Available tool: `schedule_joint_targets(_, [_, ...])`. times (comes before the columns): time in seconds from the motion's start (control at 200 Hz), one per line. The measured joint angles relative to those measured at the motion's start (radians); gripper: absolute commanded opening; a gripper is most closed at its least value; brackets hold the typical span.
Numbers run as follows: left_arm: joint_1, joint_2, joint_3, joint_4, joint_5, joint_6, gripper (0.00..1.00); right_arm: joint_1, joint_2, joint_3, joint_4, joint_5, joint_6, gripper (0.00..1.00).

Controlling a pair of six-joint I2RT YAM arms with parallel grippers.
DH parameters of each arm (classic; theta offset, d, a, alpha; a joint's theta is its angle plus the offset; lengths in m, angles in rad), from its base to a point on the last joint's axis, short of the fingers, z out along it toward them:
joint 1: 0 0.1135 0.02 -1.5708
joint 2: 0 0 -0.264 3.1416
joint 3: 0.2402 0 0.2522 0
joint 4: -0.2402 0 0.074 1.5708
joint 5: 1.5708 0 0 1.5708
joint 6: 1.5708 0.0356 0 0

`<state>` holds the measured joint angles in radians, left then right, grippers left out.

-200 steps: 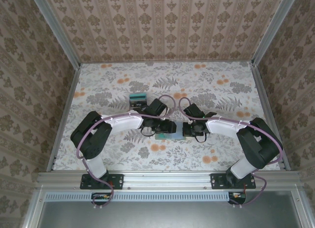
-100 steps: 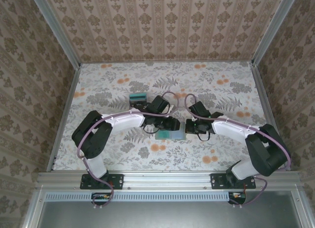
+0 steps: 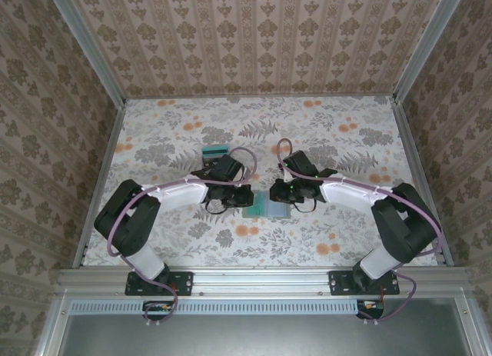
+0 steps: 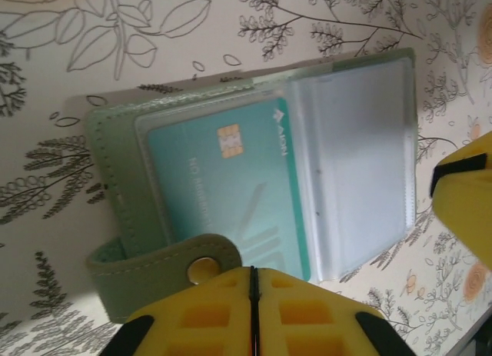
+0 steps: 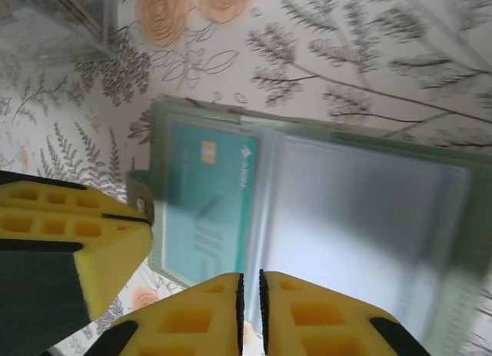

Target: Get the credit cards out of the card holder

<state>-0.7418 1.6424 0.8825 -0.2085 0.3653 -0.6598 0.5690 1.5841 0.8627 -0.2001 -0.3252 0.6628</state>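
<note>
My left gripper (image 4: 252,314) is pressed together with nothing between its pads. Its tip is at the near edge of the card holder (image 4: 115,171), just beside the holder's snap strap (image 4: 165,267). My right gripper (image 5: 250,314) is all but together too, with a thin slit and nothing in it, and it hangs over the holder's other, empty-looking sleeve.

The holder lies open and flat on the flowered surface (image 4: 92,33), its long axis running from one arm towards the other. A teal credit card (image 4: 231,194) sits in the clear sleeve of the strap half, its long axis pointing away from my left gripper. I judge the left arm the nearer one for drawing it out.

A small stack of cards (image 3: 215,151) lies beyond the holder's left end, and papered walls (image 3: 254,41) stand well away from it.
</note>
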Motion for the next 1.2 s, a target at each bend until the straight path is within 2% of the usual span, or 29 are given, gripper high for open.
schedule_joint_targets(0.415, [0.005,0.014,-0.026,0.0,0.0,-0.001,0.07,0.025,0.13,0.039,0.036,-0.065,0.05,0.17])
schedule_joint_targets(0.965, [0.005,0.032,-0.039,0.008,0.003,-0.01,0.06,0.025,0.188,0.056,0.037,-0.088,0.067,0.19])
schedule_joint_targets(1.1, [0.005,0.032,-0.039,0.008,0.004,-0.013,0.06,0.025,0.198,0.061,0.04,-0.1,0.075,0.15])
schedule_joint_targets(1.195, [0.004,0.032,-0.039,0.009,0.004,-0.015,0.06,0.025,0.198,0.062,0.04,-0.099,0.074,0.03])
